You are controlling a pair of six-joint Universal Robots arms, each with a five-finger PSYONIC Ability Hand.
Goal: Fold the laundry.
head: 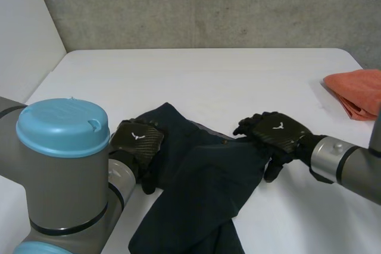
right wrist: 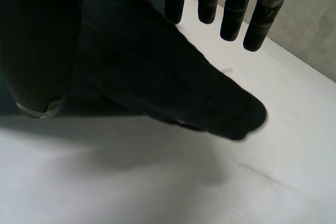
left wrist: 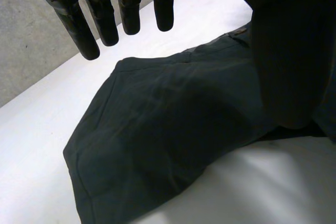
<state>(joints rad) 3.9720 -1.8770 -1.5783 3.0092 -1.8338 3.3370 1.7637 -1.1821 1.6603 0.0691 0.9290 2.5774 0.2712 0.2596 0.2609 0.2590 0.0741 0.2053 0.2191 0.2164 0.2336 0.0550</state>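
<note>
A dark navy garment point(head: 202, 188) lies crumpled on the white table point(head: 208, 81), running from the middle toward the near edge. My left hand point(head: 138, 140) sits at the garment's left edge. In the left wrist view its fingers point(left wrist: 105, 19) hang straight above the cloth point(left wrist: 157, 140), holding nothing. My right hand point(head: 278, 132) rests at the garment's right edge. Its fingers point(right wrist: 233, 17) are also straight over the dark cloth point(right wrist: 157, 77), and the thumb stays apart from them. Both hands are open.
A folded orange cloth point(head: 357, 90) lies at the table's far right edge. A grey concrete wall stands behind the table. My left arm's blue-capped joint point(head: 59, 126) blocks the near left corner.
</note>
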